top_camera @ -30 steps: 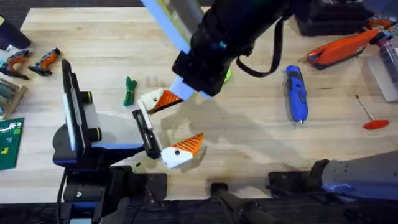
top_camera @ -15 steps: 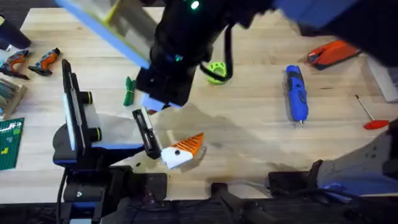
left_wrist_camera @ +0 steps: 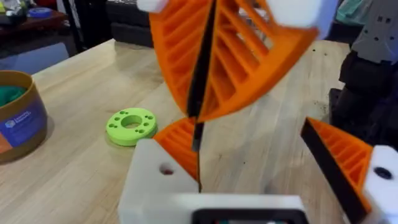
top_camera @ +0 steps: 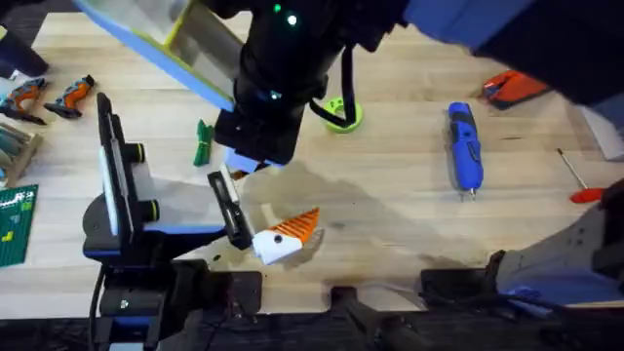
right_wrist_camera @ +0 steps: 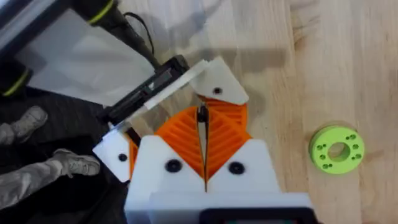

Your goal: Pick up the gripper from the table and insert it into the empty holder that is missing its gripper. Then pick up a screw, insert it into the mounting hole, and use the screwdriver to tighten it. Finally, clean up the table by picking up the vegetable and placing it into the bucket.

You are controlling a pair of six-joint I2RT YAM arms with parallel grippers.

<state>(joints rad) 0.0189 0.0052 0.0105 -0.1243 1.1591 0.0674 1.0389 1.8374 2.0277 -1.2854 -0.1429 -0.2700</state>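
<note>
Orange ribbed pads of the right pincer (right_wrist_camera: 203, 155) press together on a small dark screw, presenting it above the holder (right_wrist_camera: 219, 81). Left pincer (left_wrist_camera: 273, 180) stands apart, steadying that holder as the receiving mount.

Pale wooden table (top_camera: 390, 224) — blue screwdriver (top_camera: 465, 146), dark-green vegetable (top_camera: 203, 142), lime disc (top_camera: 343, 113), red-handled tool (top_camera: 582, 181)

"Where is the blue screwdriver (top_camera: 465, 146)?"
"On the table, right of the middle of the overhead view. It lies flat, and its metal tip points at the bottom edge."
"And the green vegetable (top_camera: 203, 142)?"
"Left of the middle, lying flat."
"The bucket (left_wrist_camera: 18, 115)?"
"It stands up at the left edge of the left wrist view. It has a blue label."
"The holder (right_wrist_camera: 217, 84)?"
"White, with one dark hole."
</note>
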